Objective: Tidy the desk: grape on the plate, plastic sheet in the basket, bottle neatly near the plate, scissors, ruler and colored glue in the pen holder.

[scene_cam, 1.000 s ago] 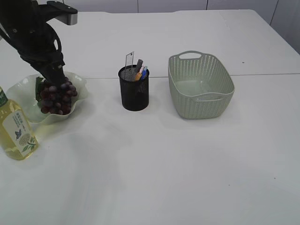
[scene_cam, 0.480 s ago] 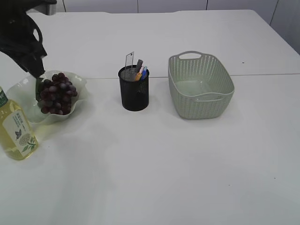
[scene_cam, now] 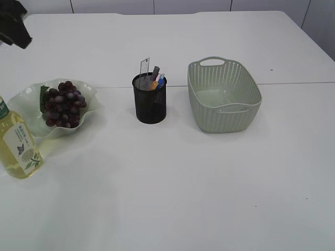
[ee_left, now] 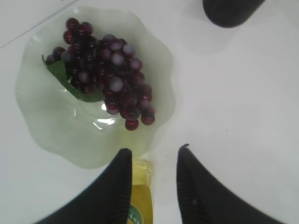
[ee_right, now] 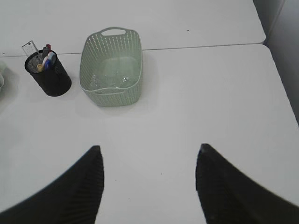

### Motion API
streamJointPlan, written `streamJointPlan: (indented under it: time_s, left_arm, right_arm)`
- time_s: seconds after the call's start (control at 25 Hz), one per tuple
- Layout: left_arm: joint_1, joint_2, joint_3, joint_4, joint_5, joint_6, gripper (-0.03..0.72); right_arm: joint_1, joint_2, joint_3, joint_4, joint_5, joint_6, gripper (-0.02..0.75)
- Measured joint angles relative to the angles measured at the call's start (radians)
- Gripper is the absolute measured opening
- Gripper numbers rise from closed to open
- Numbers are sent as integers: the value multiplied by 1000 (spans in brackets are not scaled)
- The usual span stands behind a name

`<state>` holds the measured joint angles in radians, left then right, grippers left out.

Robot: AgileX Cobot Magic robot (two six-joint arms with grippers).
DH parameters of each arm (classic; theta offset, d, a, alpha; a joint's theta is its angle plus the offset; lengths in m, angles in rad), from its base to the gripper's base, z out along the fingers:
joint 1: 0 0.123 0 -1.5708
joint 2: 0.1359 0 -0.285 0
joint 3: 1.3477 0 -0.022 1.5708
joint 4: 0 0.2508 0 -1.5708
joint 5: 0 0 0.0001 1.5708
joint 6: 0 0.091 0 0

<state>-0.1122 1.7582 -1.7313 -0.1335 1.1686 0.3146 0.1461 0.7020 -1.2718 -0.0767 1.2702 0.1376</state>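
Desk almost tidied, both hands empty.

The white desk (scene_cam: 172,198) is seen with a seam across it and pale wall panels at the far edge. The basket (scene_cam: 224,95) sits right of centre, something clear and glossy, probably the sheet, lying in it. The plate (scene_cam: 29,102) at the left holds the grape (scene_cam: 63,103); the bottle (scene_cam: 17,142) stands upright, touching the plate's near rim. The pen holder (scene_cam: 149,98) in the middle is filled with small tools. The left hand (ee_left: 152,156) is held part spread above the bottle, the right hand (ee_right: 148,156) spread wide over bare desk. The bottle could be toppled if it is clipped by the left hand.
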Motion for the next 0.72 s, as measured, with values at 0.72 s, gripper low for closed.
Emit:
streamJointPlan:
  time_s: [0.72]
  left_arm:
    - [15,-218,38,-177,-103,0,244]
  right_arm:
    - [0,-105,39,-4,6,-2,457]
